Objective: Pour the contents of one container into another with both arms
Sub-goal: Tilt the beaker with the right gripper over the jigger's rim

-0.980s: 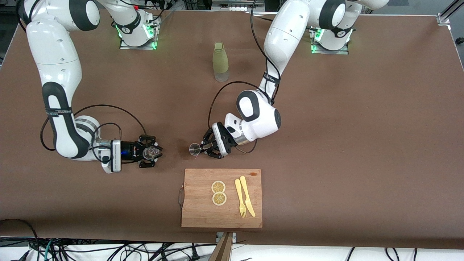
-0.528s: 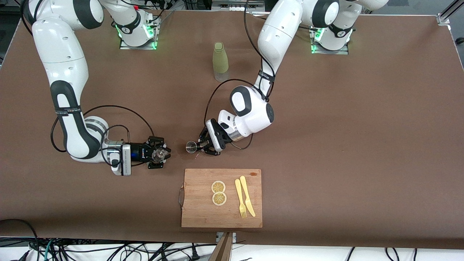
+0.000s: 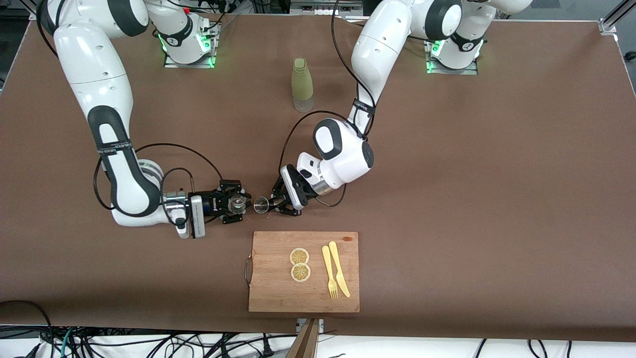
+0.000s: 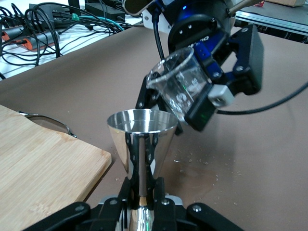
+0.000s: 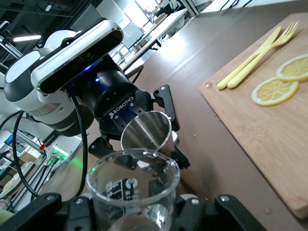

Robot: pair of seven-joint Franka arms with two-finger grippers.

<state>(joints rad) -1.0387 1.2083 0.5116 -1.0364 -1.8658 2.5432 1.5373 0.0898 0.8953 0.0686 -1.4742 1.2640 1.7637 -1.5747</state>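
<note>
My left gripper (image 3: 272, 203) is shut on the stem of a steel jigger (image 3: 261, 204), just above the table near the wooden board's handle end. In the left wrist view the jigger (image 4: 141, 137) stands mouth up over my left gripper (image 4: 142, 195). My right gripper (image 3: 233, 203) is shut on a clear glass beaker (image 3: 239, 202) right beside the jigger. That beaker (image 4: 179, 83) leans toward the jigger, its lip close to the steel rim. The right wrist view shows the beaker (image 5: 132, 190) in my right gripper (image 5: 132, 219) and the jigger (image 5: 146, 131) just past it.
A wooden cutting board (image 3: 278, 288) carries two lemon slices (image 3: 299, 264), a yellow fork (image 3: 329, 272) and a knife (image 3: 339, 268), nearer the front camera than both grippers. A green bottle (image 3: 302, 84) stands between the arm bases. Small specks and a damp mark (image 4: 197, 168) lie under the beaker.
My right arm has carried the beaker toward the left arm's end, up to the jigger. My left gripper has shifted slightly toward it. Both grips are unchanged.
</note>
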